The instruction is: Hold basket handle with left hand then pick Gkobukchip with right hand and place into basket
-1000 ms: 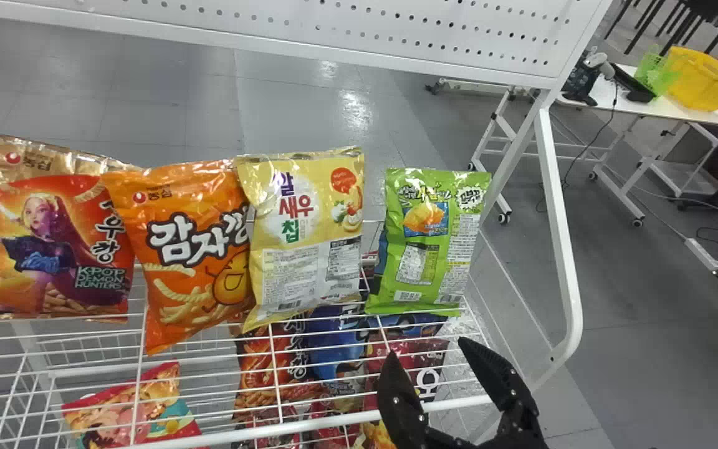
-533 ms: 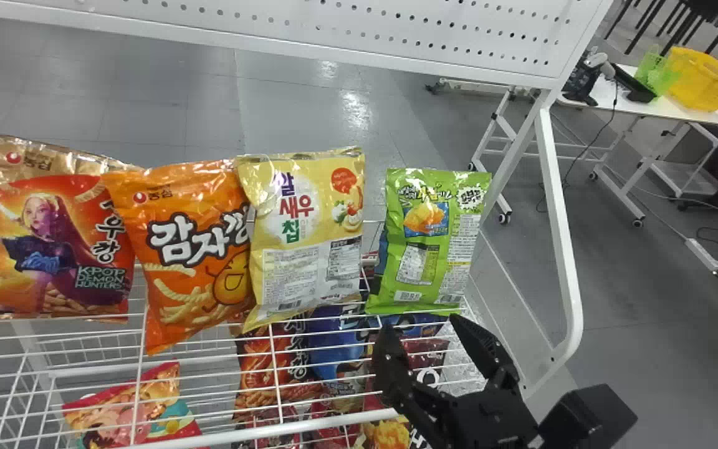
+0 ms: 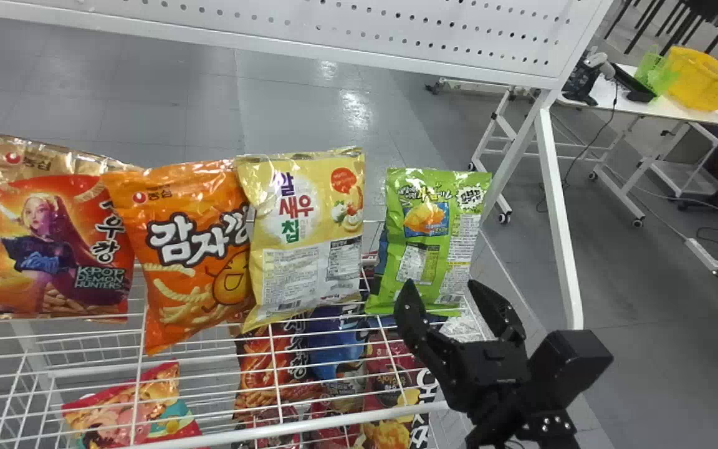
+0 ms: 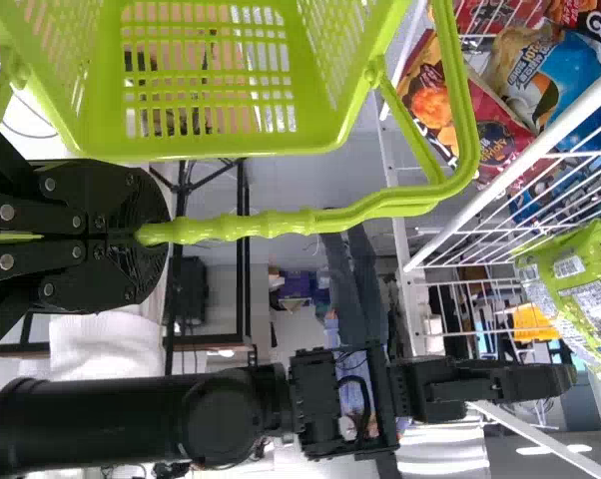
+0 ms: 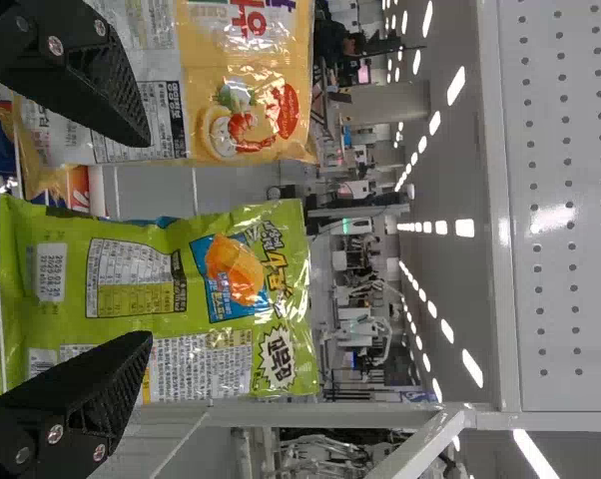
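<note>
My right gripper [image 3: 449,290] stands open just in front of the lower edge of the green Gkobukchip bag [image 3: 429,249], which leans upright at the right end of the wire shelf. In the right wrist view, the green bag [image 5: 161,299] lies beyond the two spread fingers of my right gripper [image 5: 146,239], with a gap to each. The left wrist view has my left gripper [image 4: 146,235] shut on the handle [image 4: 281,222] of the lime green basket [image 4: 211,150]. The visible part of the basket holds nothing.
A yellow bag [image 3: 309,249], an orange bag [image 3: 191,243] and a red bag [image 3: 53,249] stand left of the green one. More snacks lie on a lower level. The rack's white post [image 3: 561,218] rises at the right, and a perforated panel [image 3: 396,31] spans the back.
My right gripper has moved forward from the shelf's front edge to the green bag, its fingers staying apart. More of its arm has come into the head view. The bags have kept their places.
</note>
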### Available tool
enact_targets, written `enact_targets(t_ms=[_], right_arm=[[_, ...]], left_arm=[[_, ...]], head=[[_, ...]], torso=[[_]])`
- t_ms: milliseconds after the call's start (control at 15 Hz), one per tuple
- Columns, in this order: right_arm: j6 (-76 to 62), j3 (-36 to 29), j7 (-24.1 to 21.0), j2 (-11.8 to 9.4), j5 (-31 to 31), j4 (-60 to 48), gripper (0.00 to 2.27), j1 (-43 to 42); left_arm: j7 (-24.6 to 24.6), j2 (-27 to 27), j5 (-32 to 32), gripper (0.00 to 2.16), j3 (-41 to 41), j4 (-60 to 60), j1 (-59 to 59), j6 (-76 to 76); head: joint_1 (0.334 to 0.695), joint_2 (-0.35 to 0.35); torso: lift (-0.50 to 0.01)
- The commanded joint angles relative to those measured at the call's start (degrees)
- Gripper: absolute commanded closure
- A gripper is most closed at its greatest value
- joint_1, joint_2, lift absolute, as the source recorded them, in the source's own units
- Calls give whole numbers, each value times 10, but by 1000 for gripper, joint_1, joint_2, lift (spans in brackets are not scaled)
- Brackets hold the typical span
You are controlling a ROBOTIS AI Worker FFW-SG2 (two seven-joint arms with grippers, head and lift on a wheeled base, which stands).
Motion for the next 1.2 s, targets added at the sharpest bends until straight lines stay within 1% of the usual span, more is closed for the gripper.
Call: enact_targets(t_ms=[0,200,400,667,1000,1067,1133], right_arm=[[9,-3,0,-5,3,35,134,-43],[27,-6,-3,-9,15,70,134,-93],[42,-6,-3,-9,31,101,134,-134],[46,-2,-31,-9,47,120,134,-160],[72,0,-48,-4,75,140,134,-179],[79,1,-49,-4,80,149,151,-186],[76,1,-48,-4,90,162,275,-193]], left_arm=[[0,0,1,1453,2,-2,-2,1],[2,0,0,1453,11,3,-6,1],[1,1,1,1453,19,7,-8,1],[2,1,0,1453,18,10,-13,1],[1,2,0,1453,16,18,-21,1],[0,3,1,1453,17,19,-21,1],[-2,5,1,1453,18,22,-21,1]], head=[[695,-350],[695,-350],[695,-350],[695,-350],[695,-350],[695,-350],[695,-350]], torso=[[-32],[-32],[-32],[-32],[-32],[-32],[-32]])
